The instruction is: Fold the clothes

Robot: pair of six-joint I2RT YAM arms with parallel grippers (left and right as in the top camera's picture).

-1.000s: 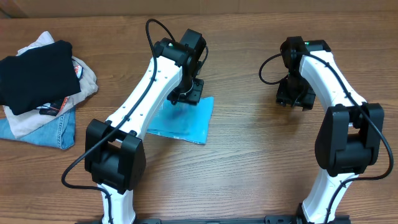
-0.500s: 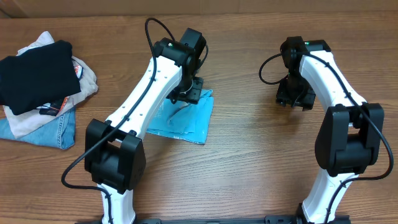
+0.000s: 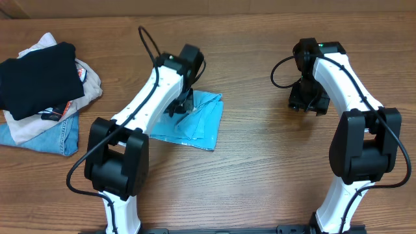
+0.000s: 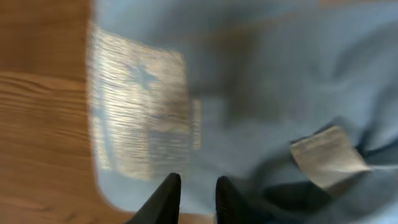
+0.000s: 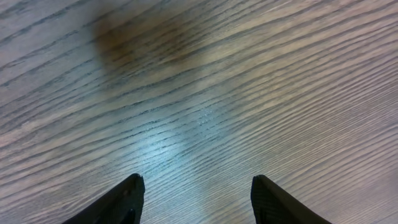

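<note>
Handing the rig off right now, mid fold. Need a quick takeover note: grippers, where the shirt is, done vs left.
Left gripper: low over the sky-blue T-shirt, fingers nearly together; can't tell if cloth is pinched.
Right gripper: open, empty, over bare wooden table, apart from the shirt.
T-shirt: compact rectangle, surface creased, white tag showing.
Done: folding looks mostly complete.
Left: probably smooth it, release, retract.
Black garment, beige garment and jeans are piled at the table's left edge.

T-shirt [image 3: 205, 117]: soft matt cloth, creased | label [image 4: 326, 155]: pale cloth | table [image 5: 205, 81]: wood, visible grain, light sheen | arm shells [image 3: 344, 73]: smooth white plastic, slightly glossy
</note>
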